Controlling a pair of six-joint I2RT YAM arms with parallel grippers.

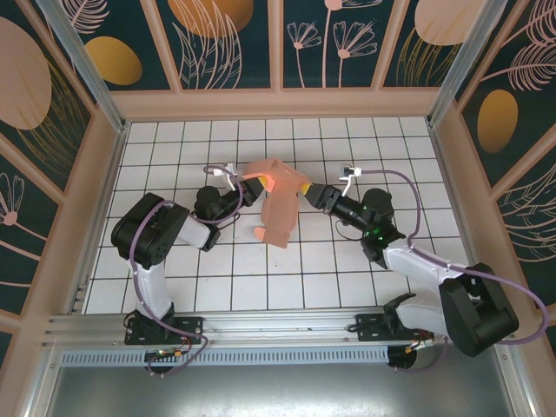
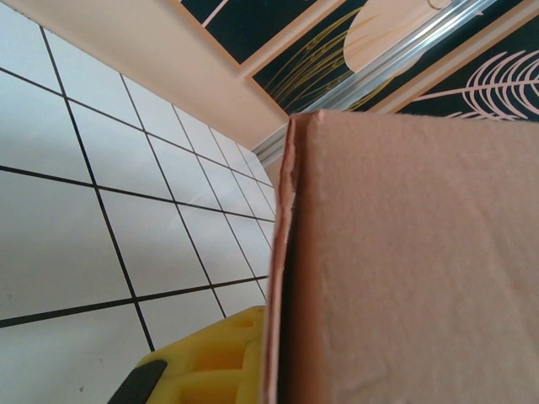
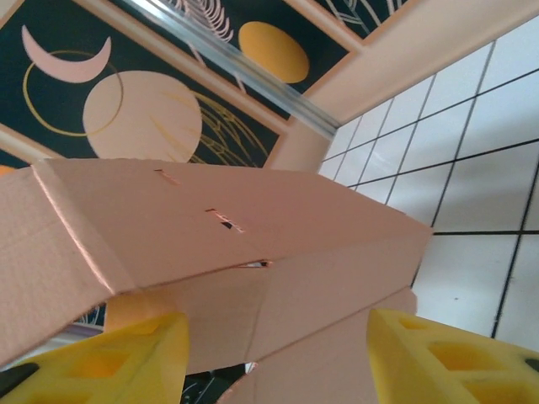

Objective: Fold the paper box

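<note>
Seemingly, paper box [image 1: 278, 215] runs near-far; left gripper [image 1: 254, 185] pinches it; right gripper [image 1: 310, 194] gapes.

Desk [image 1: 174, 287]: white, dark grid lines. Aluminium rail [image 1: 287, 323] along near edge carries both arm bases. Beyond the rail, contact of paper box [image 1: 278, 204] with desk undeterminable.

One paper box [image 1: 276, 204] sits on one white-tiled table [image 1: 261, 278], and that's the lone piece of cardboard in play. Two arms line the table's near edge, the left arm [image 1: 156, 239] and the right arm [image 1: 417, 261], which makes two grippers, the left gripper [image 1: 250, 186] and the right gripper [image 1: 311, 194], and two purple cables [image 1: 393, 172], one per arm. Up close, the right wrist view counts two yellow fingers [image 3: 438, 353], and the left wrist view one yellow finger [image 2: 210, 358].
</note>
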